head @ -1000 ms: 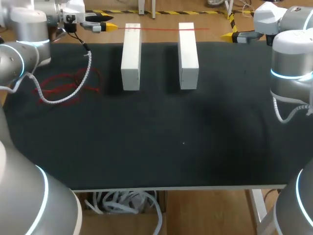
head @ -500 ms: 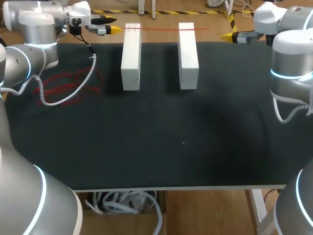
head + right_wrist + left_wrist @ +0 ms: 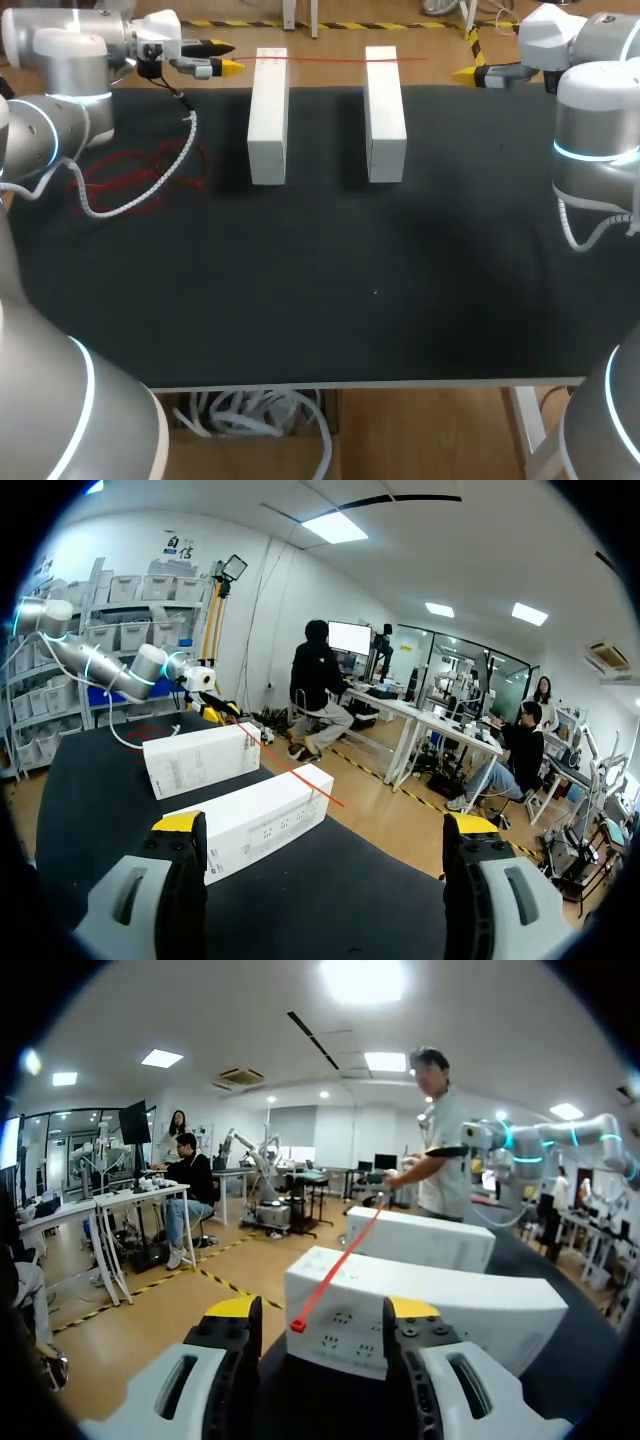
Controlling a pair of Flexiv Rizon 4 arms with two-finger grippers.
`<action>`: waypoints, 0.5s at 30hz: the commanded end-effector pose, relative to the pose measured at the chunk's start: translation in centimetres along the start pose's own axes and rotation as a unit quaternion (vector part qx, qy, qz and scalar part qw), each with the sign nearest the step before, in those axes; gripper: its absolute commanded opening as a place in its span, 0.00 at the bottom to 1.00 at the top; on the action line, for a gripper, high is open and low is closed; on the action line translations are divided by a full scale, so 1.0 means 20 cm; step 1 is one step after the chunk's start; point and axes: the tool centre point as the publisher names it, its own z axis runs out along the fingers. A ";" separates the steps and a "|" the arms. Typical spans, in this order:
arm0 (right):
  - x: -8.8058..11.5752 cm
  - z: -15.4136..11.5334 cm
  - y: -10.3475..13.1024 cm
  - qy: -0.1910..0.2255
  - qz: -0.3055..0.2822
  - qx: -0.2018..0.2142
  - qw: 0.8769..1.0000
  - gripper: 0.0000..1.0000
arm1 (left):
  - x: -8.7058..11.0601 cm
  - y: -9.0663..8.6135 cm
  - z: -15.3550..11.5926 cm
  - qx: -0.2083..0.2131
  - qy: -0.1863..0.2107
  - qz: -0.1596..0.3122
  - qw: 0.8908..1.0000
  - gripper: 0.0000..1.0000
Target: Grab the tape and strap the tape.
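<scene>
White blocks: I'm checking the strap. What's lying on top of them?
A thin red tape runs across the far ends of the left block and right block. Whether it sticks there cannot be seen.

No word, number or sign legible on the desk [image 3: 320,300] or on anything standing on it. On the left white block [image 3: 268,115], upper middle of the head view, only a faint smudge of marks at its far end, too blurred to read. In the left wrist view, small dark dots on that block's long side face, no letters among them. In the right wrist view, faint grey print along its side and along that of the right white block [image 3: 385,115], too small to make out.
</scene>
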 end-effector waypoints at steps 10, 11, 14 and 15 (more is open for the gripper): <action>0.00 0.00 0.00 0.000 0.000 0.000 1.000 1.00 | -0.07 0.04 0.04 0.001 0.174 -0.004 0.985 0.47; 0.00 0.00 0.00 0.000 0.000 0.000 1.000 1.00 | -0.06 0.05 0.04 0.000 0.174 -0.004 0.985 0.46; 0.00 0.00 0.00 0.000 0.000 0.000 1.000 1.00 | -0.07 0.06 0.04 -0.001 0.173 -0.009 0.985 0.44; 0.00 0.00 0.00 0.000 0.000 0.000 1.000 1.00 | -0.07 0.06 0.04 -0.002 0.173 -0.010 0.985 0.45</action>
